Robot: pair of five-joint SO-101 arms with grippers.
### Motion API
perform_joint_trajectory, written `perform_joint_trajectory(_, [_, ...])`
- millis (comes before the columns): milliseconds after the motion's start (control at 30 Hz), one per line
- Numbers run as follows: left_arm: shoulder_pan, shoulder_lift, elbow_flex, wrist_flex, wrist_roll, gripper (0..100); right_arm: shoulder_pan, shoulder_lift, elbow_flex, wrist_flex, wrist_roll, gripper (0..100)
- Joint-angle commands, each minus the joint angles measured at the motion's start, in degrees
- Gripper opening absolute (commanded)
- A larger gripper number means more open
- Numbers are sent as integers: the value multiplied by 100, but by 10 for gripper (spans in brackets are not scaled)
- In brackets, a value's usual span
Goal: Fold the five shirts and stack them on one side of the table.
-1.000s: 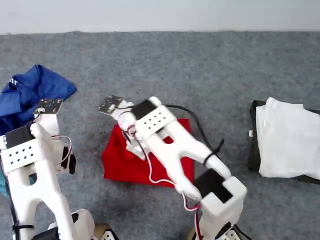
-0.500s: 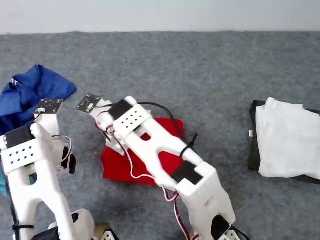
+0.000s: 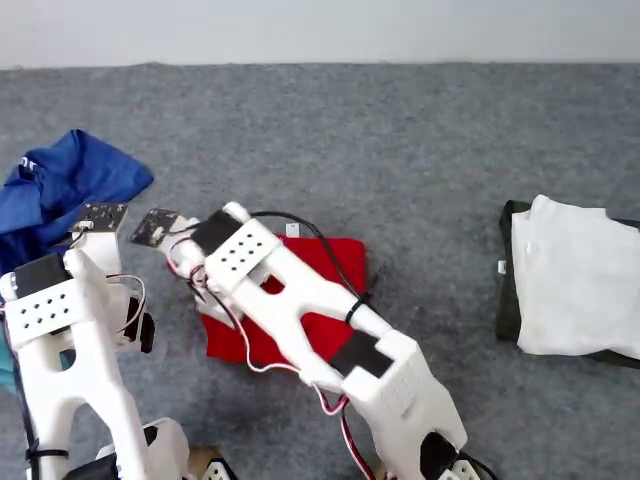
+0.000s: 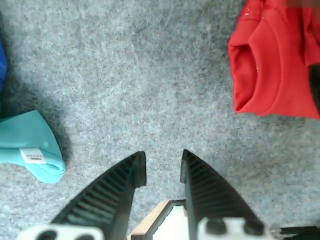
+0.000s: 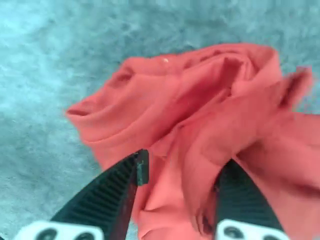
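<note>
Jaws of right end effector [image 5: 182, 165] stood apart, straddling a raised ridge of the red shirt [image 5: 200, 95]. Cloth sat between them but was not pinched as far as shown. Likely reason: lined up to close on that bunched fold and pull it over or flatten it. Red shirt lay crumpled, half-folded at best, near the centre of the grey counter [image 3: 420, 130]. It was under the right arm [image 3: 300, 300], which stretched from the near edge toward the left. A rolled edge of the shirt faced left, toward the other arm.

Left end effector [image 4: 162, 157] was also open, holding nothing, hovering over bare counter left of the red shirt and apart from it. Judged as parked there to wait, or to pin that edge when needed. Teal shirt [image 4: 30, 142] lay beside it at near left, tag showing, fold state unclear. Blue shirt [image 3: 70, 180] was heaped at far left, unfolded, so the left side read as the to-do pile.

White shirt [image 3: 580, 280] lay folded on top of a black shirt [image 3: 508, 270] at the right edge, well apart from both arms. That looked like the finished stack, two of five. Step in hand: folding the third shirt, early on. Risk: jaws closing on several layers at once and dragging the whole shirt instead of turning one fold.
</note>
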Motion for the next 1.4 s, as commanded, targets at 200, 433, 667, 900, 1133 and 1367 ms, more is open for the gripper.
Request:
perform_joint_trajectory(200, [-9, -141, -22, -62, -97, 130, 945, -1235, -229, 435, 334, 222])
perform_joint_trajectory(433, [-9, -149, -22, -62, -97, 130, 1710, -1332, -185, 1226, 571, 162])
perform_joint_trajectory(667, [-9, -158, -22, -62, -97, 130, 1560, -716, -158, 1253, 484, 207])
perform_joint_trajectory(900, [-9, -149, -22, -62, -97, 130, 1473, -286, -158, 1253, 360, 210])
perform_joint_trajectory(1133, [-9, -141, -22, -62, -97, 130, 1437, 66, -158, 1130, 387, 152])
perform_joint_trajectory(1367, [-9, -141, -22, -62, -97, 130, 1411, 347, -167, 752, 396, 147])
